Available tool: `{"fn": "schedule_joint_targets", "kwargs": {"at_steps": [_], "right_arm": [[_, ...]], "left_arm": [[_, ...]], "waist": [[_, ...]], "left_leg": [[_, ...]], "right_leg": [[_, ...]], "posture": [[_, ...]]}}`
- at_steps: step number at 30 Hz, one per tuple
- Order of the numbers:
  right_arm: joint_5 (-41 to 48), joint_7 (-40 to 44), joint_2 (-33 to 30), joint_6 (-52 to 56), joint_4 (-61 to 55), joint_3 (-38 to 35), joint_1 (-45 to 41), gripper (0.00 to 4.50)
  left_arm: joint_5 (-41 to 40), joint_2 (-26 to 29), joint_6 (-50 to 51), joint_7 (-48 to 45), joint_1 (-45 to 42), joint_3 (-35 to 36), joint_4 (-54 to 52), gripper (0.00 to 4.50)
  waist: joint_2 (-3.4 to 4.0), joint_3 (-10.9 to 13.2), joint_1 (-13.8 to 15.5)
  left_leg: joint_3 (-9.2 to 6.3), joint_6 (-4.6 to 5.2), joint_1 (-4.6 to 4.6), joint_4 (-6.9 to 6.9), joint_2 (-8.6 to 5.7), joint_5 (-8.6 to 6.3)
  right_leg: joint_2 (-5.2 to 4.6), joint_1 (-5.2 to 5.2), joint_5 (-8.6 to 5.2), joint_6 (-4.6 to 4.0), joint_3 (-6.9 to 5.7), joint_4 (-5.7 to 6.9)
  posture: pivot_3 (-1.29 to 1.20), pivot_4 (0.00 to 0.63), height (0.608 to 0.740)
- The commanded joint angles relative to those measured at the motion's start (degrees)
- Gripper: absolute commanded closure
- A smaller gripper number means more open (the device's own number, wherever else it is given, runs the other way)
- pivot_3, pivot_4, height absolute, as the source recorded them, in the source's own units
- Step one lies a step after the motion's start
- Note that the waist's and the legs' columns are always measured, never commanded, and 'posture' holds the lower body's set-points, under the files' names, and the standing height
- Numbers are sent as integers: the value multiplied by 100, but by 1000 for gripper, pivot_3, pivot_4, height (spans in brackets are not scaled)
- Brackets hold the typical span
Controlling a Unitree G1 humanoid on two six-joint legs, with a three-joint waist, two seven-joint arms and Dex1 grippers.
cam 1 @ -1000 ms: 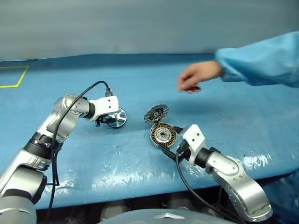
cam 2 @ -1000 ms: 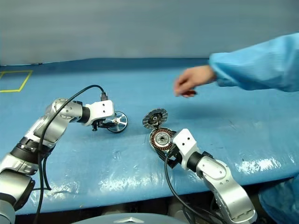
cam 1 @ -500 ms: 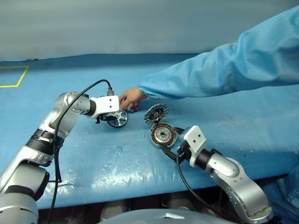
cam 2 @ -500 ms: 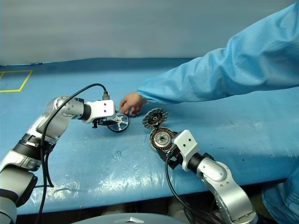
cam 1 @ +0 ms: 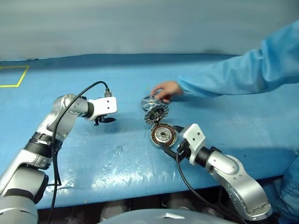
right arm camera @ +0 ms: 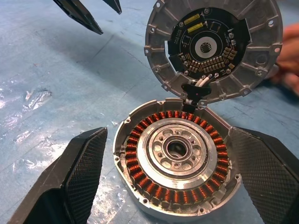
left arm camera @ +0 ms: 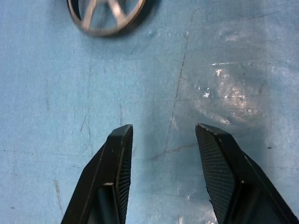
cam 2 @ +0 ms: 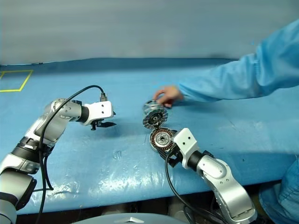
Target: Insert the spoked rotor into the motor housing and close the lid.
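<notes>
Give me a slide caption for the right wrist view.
Two open black fingers flank the motor housing, copper windings exposed, its lid tilted up behind.

The motor housing (right arm camera: 176,163) sits between the right gripper's (right arm camera: 177,186) wide-apart jaws, its lid (right arm camera: 215,46) standing open.

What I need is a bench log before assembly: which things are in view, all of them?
table: one, blue covering, spans the scene
tape outline: one, yellow, far left of the table
spoked rotor: one, silver, just behind the lid, at the person's fingers
motor housing: one, silver with copper windings, open, centre of the table
lid: one, grey rim with dark inner face, standing open at the housing's far rim
person's hand: one, with blue sleeve, reaching in from the right
left gripper: one, black fingers, open and empty over the table
right gripper: one, black fingers, open on either side of the housing
</notes>
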Motion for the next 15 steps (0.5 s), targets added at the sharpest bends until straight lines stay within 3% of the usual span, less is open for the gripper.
{"fn": "schedule_joint_targets", "kwargs": {"at_steps": [1, 10, 15], "right_arm": [[3, 29, -28, -114, -122, -107, -40, 90], [55, 98, -235, -84, -249, -428, 126, 90], [370, 154, -257, -56, -398, -966, 58, 90]], "left_arm": [[-38, 41, -48, 21, 5, 213, -165, 2243], [-295, -76, 4, 24, 223, 288, -360, 2243], [-956, -371, -395, 71, 584, 706, -650, 2243]], "waist": [[0, 0, 0], [0, 0, 5], [0, 0, 3]], "left_leg": [[0, 0, 0, 0, 0, 0], [0, 0, 0, 3, 0, 0], [1, 0, 1, 6, 2, 0]], "right_leg": [[0, 0, 0, 0, 0, 0], [-1, 1, 4, -2, 0, 1], [-1, 1, 4, -1, 3, 4]], "posture": [[0, 150, 740], [0, 150, 740], [0, 150, 740]]}}
